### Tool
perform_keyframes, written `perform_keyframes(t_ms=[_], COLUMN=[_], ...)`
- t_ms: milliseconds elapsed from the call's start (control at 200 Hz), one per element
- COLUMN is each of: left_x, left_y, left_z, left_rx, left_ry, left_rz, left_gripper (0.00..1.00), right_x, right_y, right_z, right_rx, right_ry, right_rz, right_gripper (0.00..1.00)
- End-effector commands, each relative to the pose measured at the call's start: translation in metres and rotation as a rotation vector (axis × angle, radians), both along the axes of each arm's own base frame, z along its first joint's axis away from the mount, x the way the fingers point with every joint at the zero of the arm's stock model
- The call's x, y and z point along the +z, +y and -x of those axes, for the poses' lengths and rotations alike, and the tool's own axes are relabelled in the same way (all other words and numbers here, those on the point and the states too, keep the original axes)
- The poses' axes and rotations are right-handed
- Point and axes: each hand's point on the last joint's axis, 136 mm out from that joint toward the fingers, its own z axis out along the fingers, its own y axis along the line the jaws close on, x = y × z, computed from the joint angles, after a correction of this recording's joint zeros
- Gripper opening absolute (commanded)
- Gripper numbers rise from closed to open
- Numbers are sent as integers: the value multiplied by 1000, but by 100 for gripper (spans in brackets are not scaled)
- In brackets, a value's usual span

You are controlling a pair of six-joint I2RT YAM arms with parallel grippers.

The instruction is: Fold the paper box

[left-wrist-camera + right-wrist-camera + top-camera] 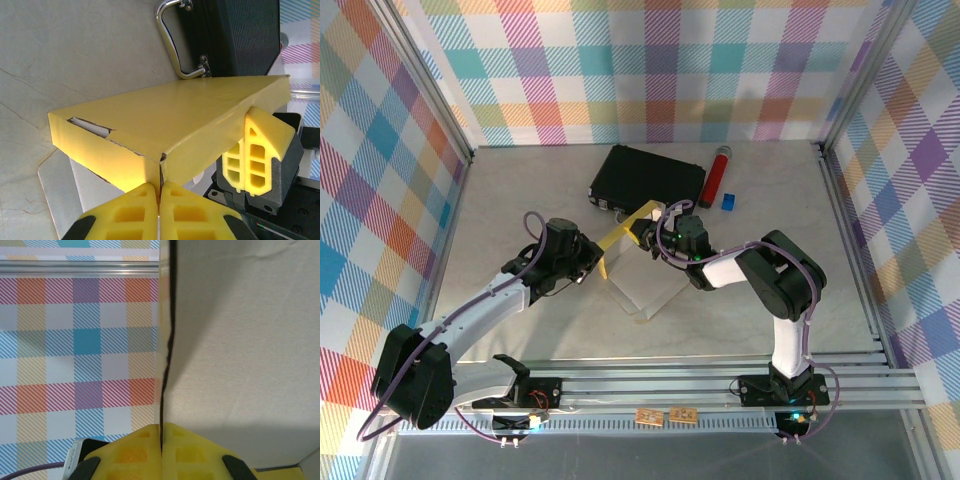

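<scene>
The left gripper (159,189) and the right gripper (161,429) were clenched on edges of the paper box (170,117), probably light, thin and easily creased.

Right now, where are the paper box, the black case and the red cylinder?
paper box (175,115): left wrist view, on its yellow top panel.
black case (645,178): top external view, middle of its lid.
red cylinder (714,183): top external view, on its red body.
</scene>
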Motion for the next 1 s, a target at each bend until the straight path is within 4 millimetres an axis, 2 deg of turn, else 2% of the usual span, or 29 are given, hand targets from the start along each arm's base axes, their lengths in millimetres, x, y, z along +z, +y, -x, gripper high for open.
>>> perform_keyframes(t_ms=[0, 45, 120, 225, 300, 405, 530, 645, 795, 995], left_x=[-27, -21, -10, 7, 15, 11, 14, 0, -17, -33], left_y=[9, 9, 10, 17, 19, 22, 13, 11, 16, 1], left_z=[21, 20, 19, 20, 23, 33, 43, 49, 39, 22], left_rx=[-19, -23, -23, -18, -42, -89, -222, -328, -319, -314], left_ry=[112, 102, 88, 53, 38, 66, -15, -63, -123, -221], left_rz=[-89, -92, -101, -122, -153, -208, -324, -467, -599, -787], left_gripper=[7, 12, 33, 45, 46, 46, 40, 39, 43, 49], right_x=[-39, -39, -39, -39, -38, -39, -38, -39, -40, -39], right_y=[-2, -2, -2, -2, -2, -1, 0, -1, -1, -1], right_z=[3, 3, 3, 3, 2, 2, 1, 0, 0, -1], right_rx=[3, 3, 3, 2, 2, 3, 3, 1, 0, -4], right_ry=[97, 97, 100, 100, 101, 105, 105, 107, 110, 112], right_rz=[76, 76, 77, 78, 78, 80, 78, 79, 80, 80], right_gripper=[0, 0, 0, 0, 0, 0, 0, 0, 0, 0])
